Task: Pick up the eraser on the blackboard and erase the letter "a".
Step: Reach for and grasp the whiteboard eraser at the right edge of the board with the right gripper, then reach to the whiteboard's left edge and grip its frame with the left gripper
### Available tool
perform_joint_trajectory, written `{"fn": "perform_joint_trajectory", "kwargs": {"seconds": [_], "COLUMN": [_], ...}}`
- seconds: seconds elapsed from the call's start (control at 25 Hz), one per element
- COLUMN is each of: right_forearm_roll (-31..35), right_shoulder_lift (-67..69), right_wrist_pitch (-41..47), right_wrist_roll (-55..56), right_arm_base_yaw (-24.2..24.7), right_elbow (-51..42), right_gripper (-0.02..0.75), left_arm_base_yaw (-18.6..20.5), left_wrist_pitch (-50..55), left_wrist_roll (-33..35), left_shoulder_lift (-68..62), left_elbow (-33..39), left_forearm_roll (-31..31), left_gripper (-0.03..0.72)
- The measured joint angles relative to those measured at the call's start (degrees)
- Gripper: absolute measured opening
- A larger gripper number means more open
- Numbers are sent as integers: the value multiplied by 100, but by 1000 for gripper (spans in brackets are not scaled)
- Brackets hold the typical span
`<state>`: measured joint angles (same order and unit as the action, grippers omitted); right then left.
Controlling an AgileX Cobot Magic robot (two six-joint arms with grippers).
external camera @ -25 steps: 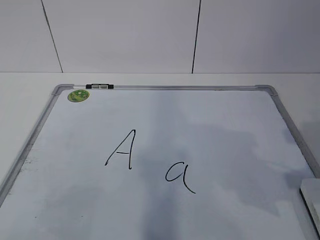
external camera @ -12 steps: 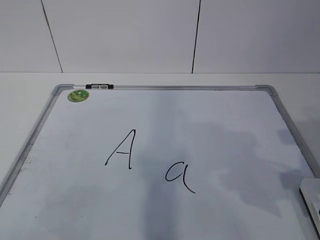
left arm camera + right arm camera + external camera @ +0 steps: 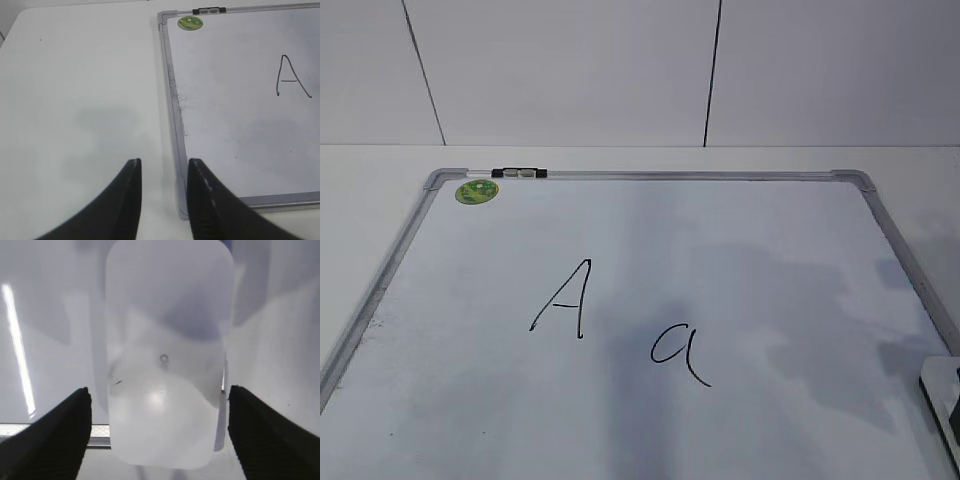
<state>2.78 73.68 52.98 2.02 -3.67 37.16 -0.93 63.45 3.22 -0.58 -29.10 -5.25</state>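
The eraser lies centred between the wide-open, empty right fingers, its long axis running along them. The left gripper, narrowly open and empty, hangs well apart over the bench

white panelled wall, white table
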Motion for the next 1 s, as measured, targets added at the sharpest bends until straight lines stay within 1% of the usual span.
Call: {"fn": "perform_joint_trajectory", "kwargs": {"seconds": [1.0], "right_forearm_roll": [-22], "right_shoulder_lift": [422], "right_wrist_pitch": [-250], "right_wrist_roll": [132], "right_arm_base_yaw": [0], "right_elbow": [0], "right_gripper": [675], "left_arm_base_yaw": [0], "left_wrist_pitch": [0], "left_wrist_roll": [0], "left_shoulder_lift": [0], "left_elbow": [0], "left_forearm_roll": [0], "left_gripper": [235]}}
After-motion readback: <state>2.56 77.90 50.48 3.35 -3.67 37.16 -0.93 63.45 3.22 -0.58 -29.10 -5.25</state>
